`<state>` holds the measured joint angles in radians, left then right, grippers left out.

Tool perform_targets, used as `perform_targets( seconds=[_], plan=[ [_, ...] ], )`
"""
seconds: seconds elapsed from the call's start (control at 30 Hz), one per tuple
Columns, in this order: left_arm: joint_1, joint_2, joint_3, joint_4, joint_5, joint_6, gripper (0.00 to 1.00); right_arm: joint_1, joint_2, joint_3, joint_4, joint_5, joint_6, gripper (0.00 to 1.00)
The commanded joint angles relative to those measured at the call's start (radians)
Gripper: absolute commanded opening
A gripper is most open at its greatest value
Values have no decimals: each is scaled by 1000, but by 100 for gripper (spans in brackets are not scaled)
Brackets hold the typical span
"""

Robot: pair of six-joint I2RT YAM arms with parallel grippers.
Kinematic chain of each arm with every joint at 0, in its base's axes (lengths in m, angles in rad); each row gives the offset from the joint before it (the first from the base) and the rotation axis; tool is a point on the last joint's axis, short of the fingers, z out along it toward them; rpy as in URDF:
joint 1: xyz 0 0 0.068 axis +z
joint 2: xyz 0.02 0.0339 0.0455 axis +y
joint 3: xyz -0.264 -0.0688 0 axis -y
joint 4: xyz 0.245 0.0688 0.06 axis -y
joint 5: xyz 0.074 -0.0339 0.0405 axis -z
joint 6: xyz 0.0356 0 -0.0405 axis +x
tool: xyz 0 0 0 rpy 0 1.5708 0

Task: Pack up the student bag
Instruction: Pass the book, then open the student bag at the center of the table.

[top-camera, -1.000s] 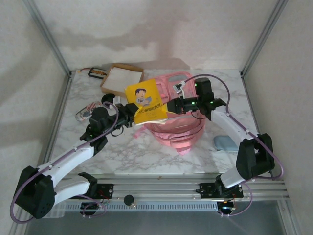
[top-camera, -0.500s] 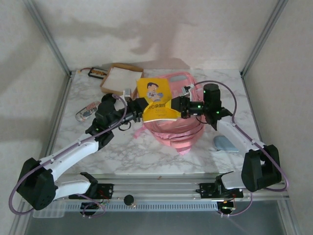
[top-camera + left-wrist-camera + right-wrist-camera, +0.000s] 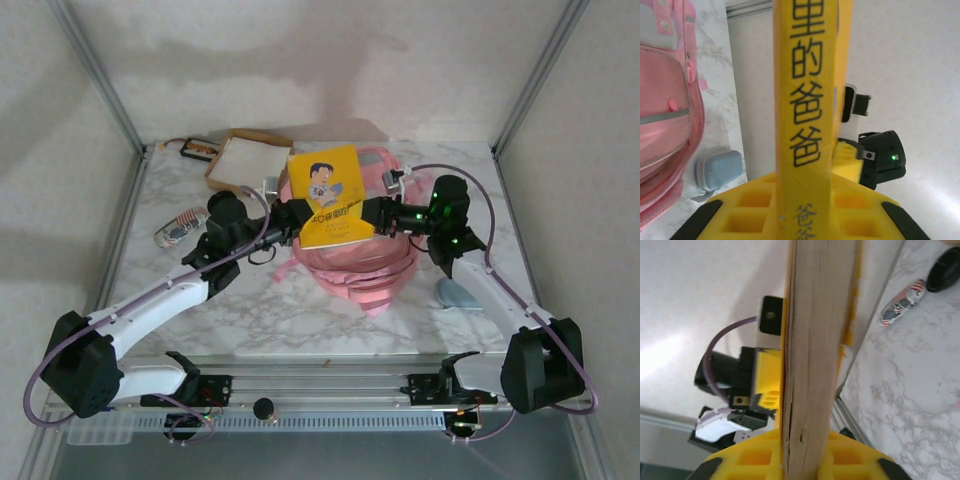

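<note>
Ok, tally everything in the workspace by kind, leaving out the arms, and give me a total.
Pink backpack: 1
Yellow book: 1
Cardboard box: 1
Light blue case: 1
Flag-patterned item: 1
Small dark item at the back left: 1
Black round item: 1
Total: 7
</note>
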<state>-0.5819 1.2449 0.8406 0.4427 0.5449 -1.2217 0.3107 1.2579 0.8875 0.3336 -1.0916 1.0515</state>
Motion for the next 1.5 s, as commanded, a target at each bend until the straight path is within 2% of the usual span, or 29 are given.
perform_targets(
  seconds=[0.0,0.07,0.13,0.2,0.27,0.4,0.53,0.7,0.8,0.9,0.97,1.07,1.17,1.23,1.33,1.47],
  plan=[
    [-11,18,43,-69,-37,109,3,-24,-10,63,-98,17,-119,7],
    [-16,41,82,-181,-64,231,24,-56,-8,95,-200,43,-190,0],
    [-34,80,170,-360,-119,438,39,-98,-13,148,-379,113,-302,0],
    [-67,123,267,-537,-238,613,49,-150,-27,182,-516,199,-387,0],
    [-120,173,316,-612,-299,788,60,-228,-56,160,-561,250,-398,0],
    [-216,350,457,-765,-324,1027,63,-398,-122,70,-529,264,-351,0],
    [-331,519,573,-834,-455,1236,68,-522,-168,22,-534,294,-356,0],
    [-375,682,682,-859,-613,1351,70,-615,-180,-8,-509,250,-345,0],
    [-377,727,693,-834,-628,1396,71,-637,-177,-5,-511,233,-349,0],
    [-375,758,695,-800,-701,1418,73,-646,-175,-8,-499,222,-340,0],
    [-374,785,709,-787,-737,1413,72,-647,-175,-12,-492,217,-337,0],
    [-366,829,742,-783,-708,1419,71,-648,-179,-18,-487,210,-332,0],
    [-351,868,779,-780,-688,1426,61,-648,-191,-24,-475,211,-323,0],
    [-338,881,800,-780,-646,1426,51,-649,-192,-19,-489,213,-330,0],
    [-321,882,816,-773,-638,1430,28,-649,-193,-4,-527,217,-361,0],
    [-293,861,844,-779,-590,1418,8,-654,-203,7,-565,213,-375,0]
  ],
)
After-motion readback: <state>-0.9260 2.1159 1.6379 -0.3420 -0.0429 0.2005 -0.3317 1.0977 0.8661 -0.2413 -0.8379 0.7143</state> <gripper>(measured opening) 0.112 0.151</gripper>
